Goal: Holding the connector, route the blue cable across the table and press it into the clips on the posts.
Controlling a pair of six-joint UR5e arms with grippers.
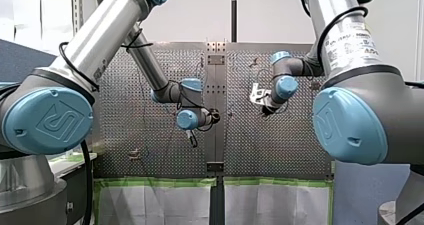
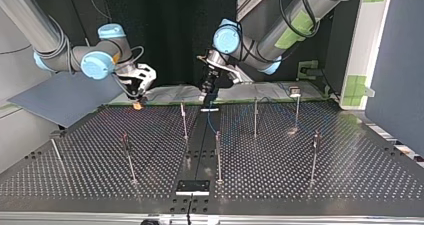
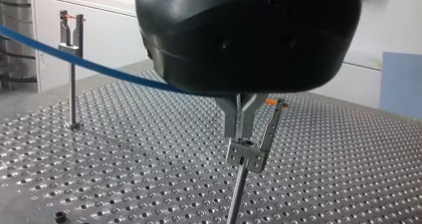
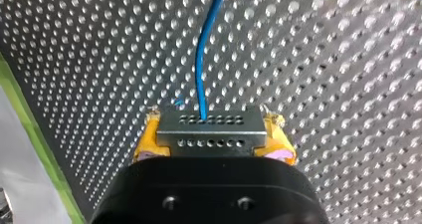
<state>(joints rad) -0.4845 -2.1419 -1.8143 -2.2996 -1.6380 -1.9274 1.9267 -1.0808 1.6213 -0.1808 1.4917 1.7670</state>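
1. The table (image 2: 350,175) is a wide, dark metal plate, drilled all over with a regular grid of small round holes that catch the light.
2. Thin, straight metal posts (image 2: 218,155) stand upright across it, well apart from one another. Each is a slim rod, and some carry a small forked clip on top.
3. My left gripper (image 3: 240,119) has a glossy, rounded black housing and 2 flat grey metal fingers. The fingers stand almost together, with only a slit between them, just above the perforated metal clip (image 3: 246,154) of a near post.
4. My right gripper (image 4: 214,134) hangs over the far left of the table in the top view. Its 2 worn yellow pads (image 4: 148,139) clamp the connector (image 4: 211,129) from both sides.
5. The connector is a small rectangular grey metal block with 2 rows of tiny holes.
6. The blue cable (image 4: 199,59) is thin, smooth and round. It leaves the connector's upper row and curves away over the table. In the left wrist view it runs from the left edge of the picture, in front of a far post, toward the left fingers, then passes behind the housing, so I cannot tell whether they pinch it.
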